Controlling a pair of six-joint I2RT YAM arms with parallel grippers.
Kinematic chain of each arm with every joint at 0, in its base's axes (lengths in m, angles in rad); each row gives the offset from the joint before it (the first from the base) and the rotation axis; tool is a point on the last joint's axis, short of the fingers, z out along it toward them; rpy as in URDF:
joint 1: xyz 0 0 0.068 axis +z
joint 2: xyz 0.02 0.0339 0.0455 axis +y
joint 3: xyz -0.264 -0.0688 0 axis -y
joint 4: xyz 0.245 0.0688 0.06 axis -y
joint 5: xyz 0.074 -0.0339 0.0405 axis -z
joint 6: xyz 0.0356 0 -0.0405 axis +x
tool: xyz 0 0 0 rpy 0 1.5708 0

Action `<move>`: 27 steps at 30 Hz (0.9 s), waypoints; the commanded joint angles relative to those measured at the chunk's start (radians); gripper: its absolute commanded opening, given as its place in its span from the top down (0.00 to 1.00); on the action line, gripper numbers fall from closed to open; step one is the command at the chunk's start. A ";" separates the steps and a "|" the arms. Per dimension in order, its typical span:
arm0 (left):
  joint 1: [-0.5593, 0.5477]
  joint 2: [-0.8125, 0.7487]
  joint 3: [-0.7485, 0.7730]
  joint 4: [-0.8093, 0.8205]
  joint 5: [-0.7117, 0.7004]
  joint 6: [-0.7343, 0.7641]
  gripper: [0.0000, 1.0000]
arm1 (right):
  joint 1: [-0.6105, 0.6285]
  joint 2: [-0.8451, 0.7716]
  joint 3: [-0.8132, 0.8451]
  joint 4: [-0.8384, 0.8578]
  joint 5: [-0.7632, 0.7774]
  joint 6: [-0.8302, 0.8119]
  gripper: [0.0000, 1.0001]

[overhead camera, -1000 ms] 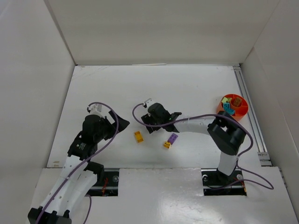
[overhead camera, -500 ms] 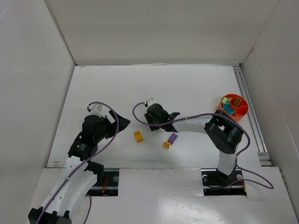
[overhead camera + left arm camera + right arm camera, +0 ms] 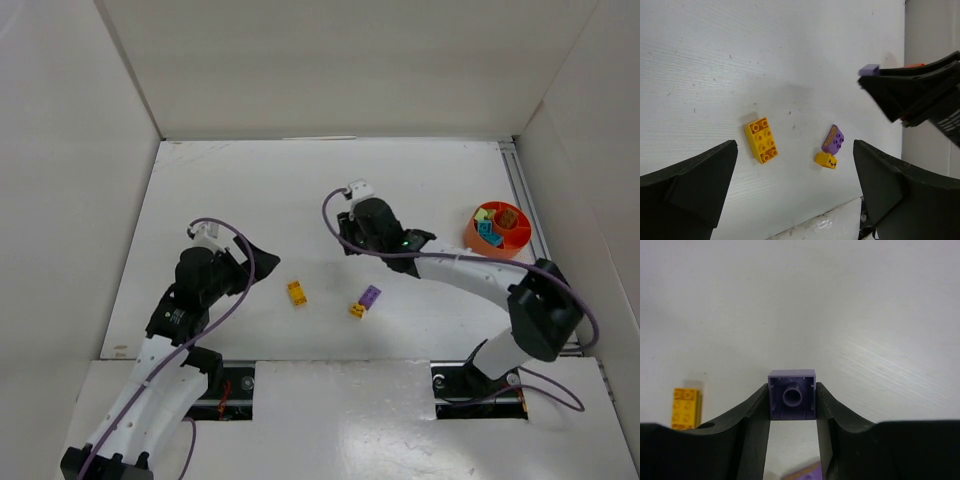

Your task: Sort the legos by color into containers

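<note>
My right gripper (image 3: 347, 238) is shut on a small purple lego (image 3: 792, 401), hollow underside facing the camera, held above the table; the left wrist view shows it too (image 3: 869, 70). On the table lie a yellow-orange lego (image 3: 297, 292) (image 3: 762, 140) (image 3: 685, 407), a purple lego (image 3: 370, 295) (image 3: 833, 139) and a tiny yellow one (image 3: 357, 310) (image 3: 826, 160) touching it. The orange bowl (image 3: 520, 241) at the right holds teal (image 3: 488, 232), pale green (image 3: 481, 214) and brown (image 3: 507, 216) legos in separate compartments. My left gripper (image 3: 260, 260) (image 3: 795, 195) is open and empty, left of the yellow lego.
White walls enclose the table on three sides. A metal rail (image 3: 535, 240) runs along the right edge just beyond the bowl. The right arm's purple cable (image 3: 335, 205) loops above its wrist.
My right gripper has moved right and toward the back with the purple lego in it, and its elbow has swung out to the right. The left arm and the table legos have not moved.
</note>
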 commanded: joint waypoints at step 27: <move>0.004 0.359 -0.011 0.457 0.166 0.117 0.00 | -1.137 -0.484 -0.066 -0.433 -0.001 -0.283 0.91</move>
